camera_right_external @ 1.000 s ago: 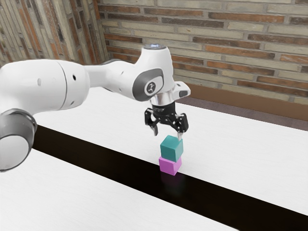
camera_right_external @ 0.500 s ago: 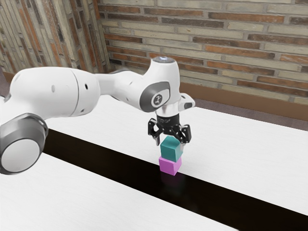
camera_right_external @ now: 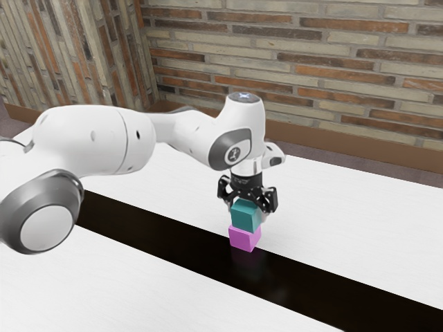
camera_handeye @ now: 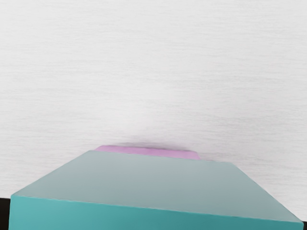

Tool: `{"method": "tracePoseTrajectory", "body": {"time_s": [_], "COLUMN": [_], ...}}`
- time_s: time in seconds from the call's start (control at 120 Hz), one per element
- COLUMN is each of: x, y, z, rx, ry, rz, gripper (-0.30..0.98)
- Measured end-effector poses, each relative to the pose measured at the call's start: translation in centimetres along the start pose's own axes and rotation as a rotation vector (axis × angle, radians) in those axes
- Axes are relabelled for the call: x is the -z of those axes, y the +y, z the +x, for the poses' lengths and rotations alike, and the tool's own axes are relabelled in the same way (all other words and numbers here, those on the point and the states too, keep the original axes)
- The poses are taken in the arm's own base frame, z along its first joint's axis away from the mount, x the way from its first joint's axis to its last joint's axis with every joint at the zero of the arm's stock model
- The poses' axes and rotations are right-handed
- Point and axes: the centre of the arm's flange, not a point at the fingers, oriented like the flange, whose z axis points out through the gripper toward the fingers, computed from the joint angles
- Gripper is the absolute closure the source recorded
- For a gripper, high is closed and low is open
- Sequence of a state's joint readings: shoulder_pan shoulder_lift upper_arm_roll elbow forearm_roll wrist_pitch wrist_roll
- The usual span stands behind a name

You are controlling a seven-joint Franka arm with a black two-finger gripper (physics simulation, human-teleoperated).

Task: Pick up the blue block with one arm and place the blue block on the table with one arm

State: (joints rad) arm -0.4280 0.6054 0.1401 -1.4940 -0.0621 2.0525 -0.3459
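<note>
My gripper (camera_right_external: 247, 211) is low over the stack, its fingers standing open on either side of the teal-blue block (camera_right_external: 245, 216). One fingertip is partly hidden behind that block, and contact with the fingers cannot be made out. The blue block rests on top of a pink block (camera_right_external: 244, 238), which stands on the table (camera_right_external: 332, 235). In the wrist view the blue block (camera_handeye: 153, 184) is large and close under my hand, with a strip of the pink block (camera_handeye: 148, 152) showing past its edge.
A long black strip (camera_right_external: 159, 232) crosses the white table, and the pink block stands at its edge. White table surface (camera_right_external: 124, 277) lies on both sides of the strip. A brick wall (camera_right_external: 297, 62) rises behind the table.
My hand has come down and toward the exterior view's right, from above the stack to around the blue block. Both blocks have stayed where they were.
</note>
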Motion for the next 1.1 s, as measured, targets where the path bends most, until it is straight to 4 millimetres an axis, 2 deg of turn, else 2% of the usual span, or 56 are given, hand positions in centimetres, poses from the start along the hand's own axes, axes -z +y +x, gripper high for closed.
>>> {"method": "tracePoseTrajectory", "body": {"time_s": [0.125,0.208,0.275,0.392,0.475,0.592,0.675,0.783,0.983,1.1], "x": [-0.1,0.2,1.9,7.0,8.7,9.1,8.2,5.4,-0.9,-2.1], "y": [0.0,-0.1,-0.4,-1.4,-4.4,-10.5,-14.2,-18.0,-20.3,-20.2], "z": [0.0,0.0,-0.1,-1.2,-0.8,0.5,1.4,3.2,5.5,6.2], "rx": [0.006,0.011,0.016,0.018,0.042,0.098,0.118,0.117,0.051,0.011], "ry": [-0.002,-0.001,0.015,0.053,0.059,0.041,0.021,-0.009,-0.005,0.033], "rz": [-0.011,-0.013,-0.020,-0.045,-0.032,0.010,0.036,0.060,0.046,0.009], "gripper": [0.22,0.29,0.33,0.36,0.36,0.35,0.36,0.38,0.41,0.42]}}
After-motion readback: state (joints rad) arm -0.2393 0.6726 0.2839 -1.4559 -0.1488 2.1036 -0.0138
